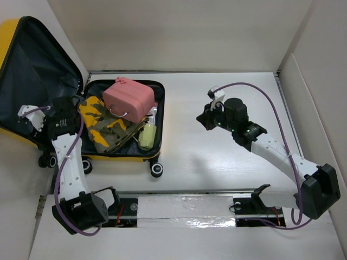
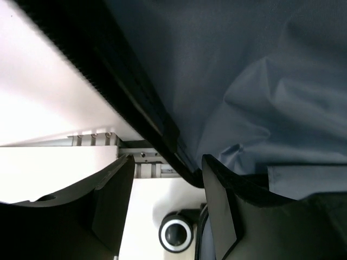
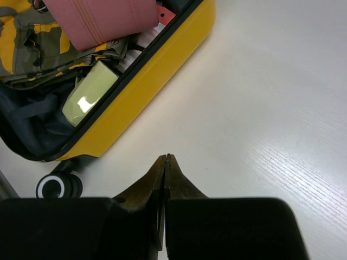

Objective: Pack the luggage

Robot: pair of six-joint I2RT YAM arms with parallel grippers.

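Right fingers (image 3: 154,181) pressed together over table (image 3: 260,108), left fingers (image 2: 111,200) spread astride raised lid rim of luggage (image 2: 244,81)

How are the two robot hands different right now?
The left gripper is open, with the lid's black edge between its fingers; the right gripper is shut on nothing. The left is at the suitcase; the right hangs over bare table beside it. Both have black fingers.
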